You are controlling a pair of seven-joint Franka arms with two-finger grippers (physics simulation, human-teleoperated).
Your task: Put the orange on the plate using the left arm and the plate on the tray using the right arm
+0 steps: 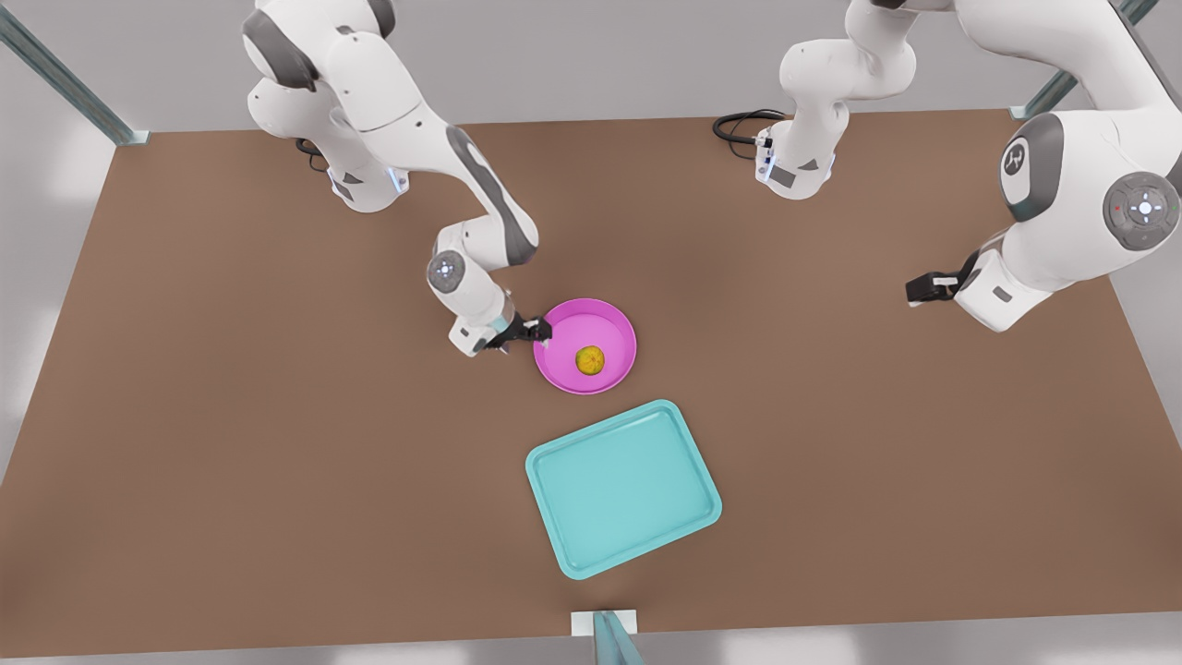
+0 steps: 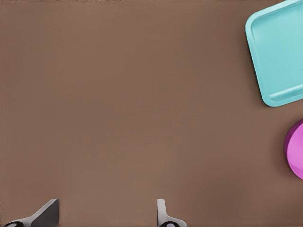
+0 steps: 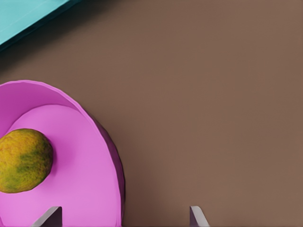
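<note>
We see the bumpy orange [image 1: 590, 359] sitting in the round pink plate [image 1: 609, 323] beside the teal tray [image 1: 623, 488] on the brown surface [image 1: 231, 416]. Right end effector [image 1: 540, 334] spread wide, straddling the plate rim. Left end effector [image 1: 914, 290] also wide, empty, well apart.

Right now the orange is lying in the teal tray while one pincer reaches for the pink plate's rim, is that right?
Not quite. The orange lies in the pink plate, not the tray, as the front view shows. The rest holds: the right pincer sits open at the plate's rim. The left pincer waits apart, open.
</note>
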